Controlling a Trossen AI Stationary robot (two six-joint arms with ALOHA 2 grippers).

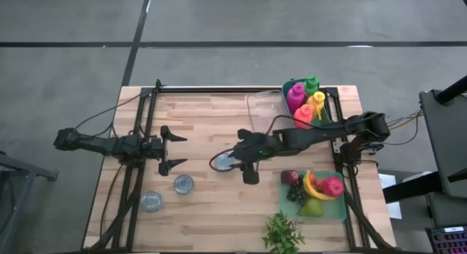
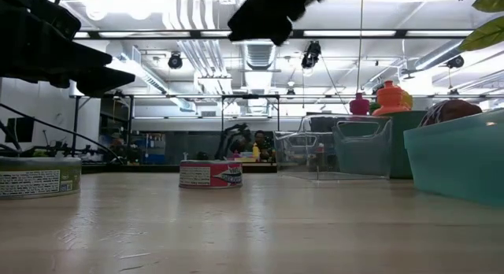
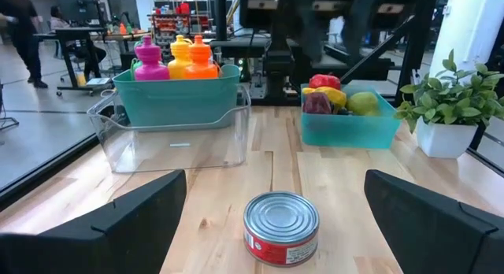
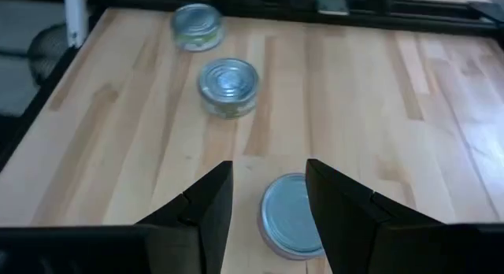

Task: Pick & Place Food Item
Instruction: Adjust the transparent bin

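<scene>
**Can standing on the wooden tabletop**

The wooden tabletop (image 1: 211,203) carried two cans near its left front. I saw my right end effector (image 4: 268,207) empty above a third can (image 4: 290,215) standing at mid-table. My left end effector (image 1: 174,148) waited left of it, fingers apart.

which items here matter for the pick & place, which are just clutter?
In play: right end effector above a can; two other cans on the table; clear bin.
Lying about: bottle bin, fruit tray, plant, left end effector open, waiting.
</scene>
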